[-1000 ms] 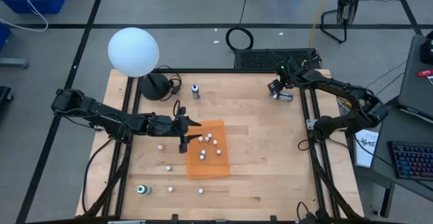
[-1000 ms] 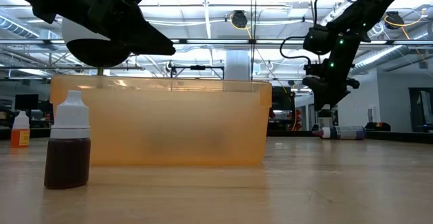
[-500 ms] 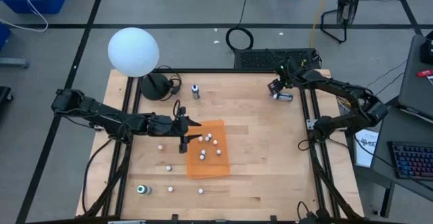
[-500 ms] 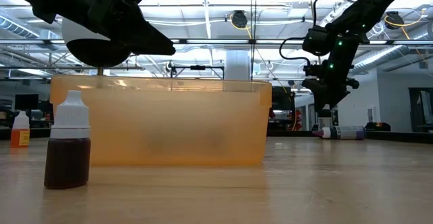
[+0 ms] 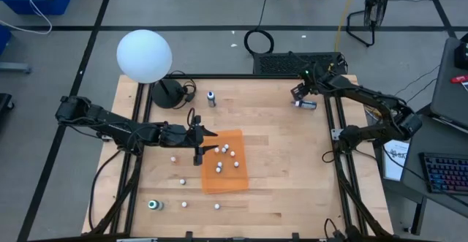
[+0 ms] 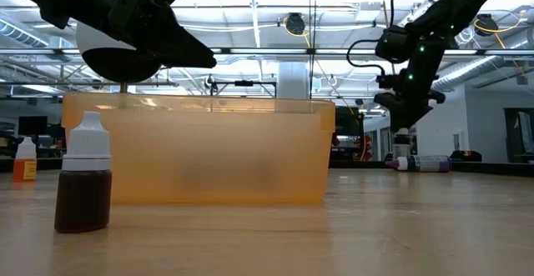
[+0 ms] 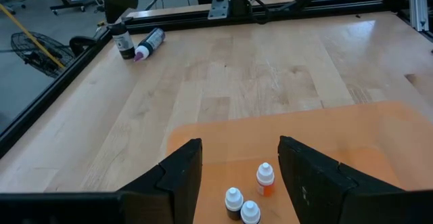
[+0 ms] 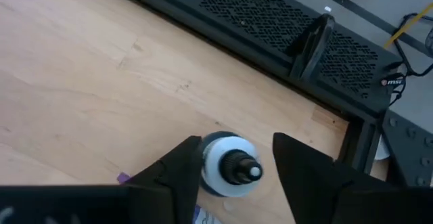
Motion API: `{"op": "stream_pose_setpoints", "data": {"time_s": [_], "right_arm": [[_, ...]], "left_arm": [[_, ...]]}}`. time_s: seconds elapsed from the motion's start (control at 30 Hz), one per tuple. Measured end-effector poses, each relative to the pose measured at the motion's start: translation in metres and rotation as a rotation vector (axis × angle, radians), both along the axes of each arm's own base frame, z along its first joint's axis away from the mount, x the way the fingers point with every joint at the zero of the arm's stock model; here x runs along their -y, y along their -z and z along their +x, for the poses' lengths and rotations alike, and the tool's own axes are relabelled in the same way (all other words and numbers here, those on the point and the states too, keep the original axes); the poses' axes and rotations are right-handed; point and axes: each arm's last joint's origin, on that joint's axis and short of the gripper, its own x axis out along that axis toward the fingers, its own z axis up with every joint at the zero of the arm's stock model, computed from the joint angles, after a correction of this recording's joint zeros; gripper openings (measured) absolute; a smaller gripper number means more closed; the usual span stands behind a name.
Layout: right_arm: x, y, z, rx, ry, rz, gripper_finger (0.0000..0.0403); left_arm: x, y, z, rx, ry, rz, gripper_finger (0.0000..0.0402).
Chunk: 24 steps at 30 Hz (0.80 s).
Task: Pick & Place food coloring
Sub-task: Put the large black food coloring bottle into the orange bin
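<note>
An orange tray holds several small white-capped food coloring bottles; three of them show in the left wrist view. More bottles stand loose on the table, one of them brown, close in the low view. My left gripper hovers open over the tray's left edge. My right gripper is open at the far right corner. Its fingers stand on either side of an upright bottle without touching it. A purple-tipped bottle lies beside that one.
A large white globe on a dark base stands at the far left corner. A grey bottle stands near the far edge and a green-topped item at the near left. Black frame rails border the table.
My right gripper has shifted slightly toward the far edge above the upright bottle, still open. The left arm and the bottles have kept still.
</note>
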Motion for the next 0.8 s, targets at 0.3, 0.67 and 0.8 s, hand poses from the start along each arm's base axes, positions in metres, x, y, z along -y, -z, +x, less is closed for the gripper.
{"op": "stream_pose_setpoints", "data": {"time_s": [0.3, 0.67, 0.8], "right_arm": [[-0.0034, 0.0021, -0.001, -0.018, -0.036, 0.044, 0.0129], [-0.0041, 0.003, -0.0017, -0.025, -0.036, 0.052, 0.0131], [-0.0041, 0.0032, -0.0017, -0.026, -0.036, 0.052, 0.0131]], "left_arm": [[0.0001, 0.0, 0.0, 0.0, 0.0, 0.0, 0.0198], [0.0, 0.0, 0.0, 0.0, 0.0, 0.0, 0.0198], [0.0, 0.0, 0.0, 0.0, 0.0, 0.0, 0.0198]]}}
